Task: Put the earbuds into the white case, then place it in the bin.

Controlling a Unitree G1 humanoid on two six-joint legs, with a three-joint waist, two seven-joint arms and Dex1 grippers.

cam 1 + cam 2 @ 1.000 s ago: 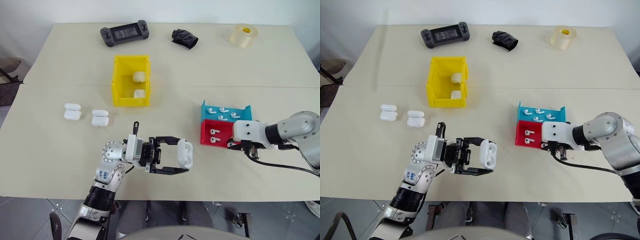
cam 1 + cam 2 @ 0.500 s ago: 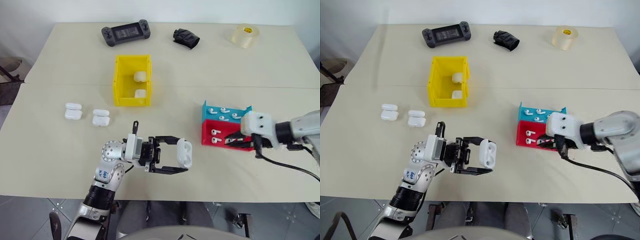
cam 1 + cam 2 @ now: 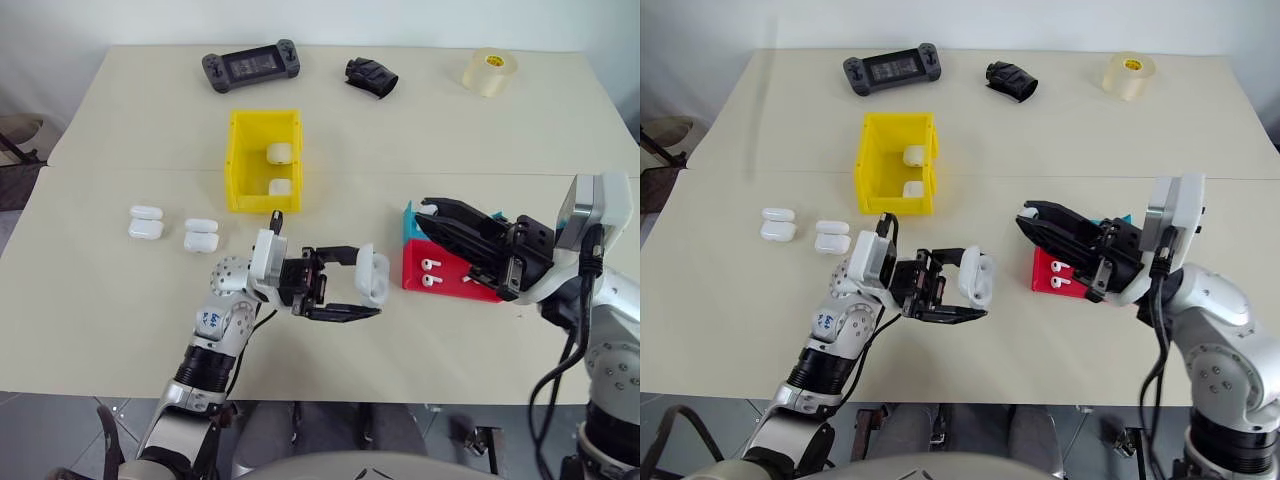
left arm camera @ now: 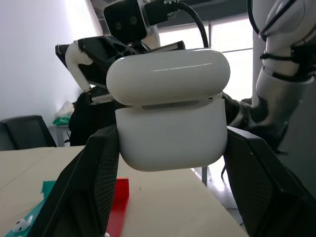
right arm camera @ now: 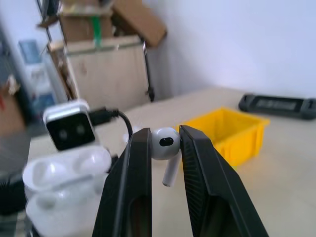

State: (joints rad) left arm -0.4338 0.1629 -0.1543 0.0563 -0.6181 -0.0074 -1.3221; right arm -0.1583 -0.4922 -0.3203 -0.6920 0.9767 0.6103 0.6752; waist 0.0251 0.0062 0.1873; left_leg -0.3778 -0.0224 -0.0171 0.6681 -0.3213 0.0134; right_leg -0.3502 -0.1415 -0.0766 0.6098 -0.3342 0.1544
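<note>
With the left gripper (image 3: 362,291) clamping the open white case (image 3: 371,279) above the counter (image 3: 120,290) and the right gripper (image 5: 164,148) pinching an earbud (image 5: 166,144) between its fingers just beside it, the loading step is under way; next, I judge, comes seating the stem in an empty well.

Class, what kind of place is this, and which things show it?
Probably an office or lab storeroom used for robot tests: a plain worktable, stacked cardboard boxes on a shelf, and a black office chair by a desk.

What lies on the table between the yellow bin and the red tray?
Nothing: in the left eye view, the table stretch between the yellow bin and the red tray is bare.
</note>
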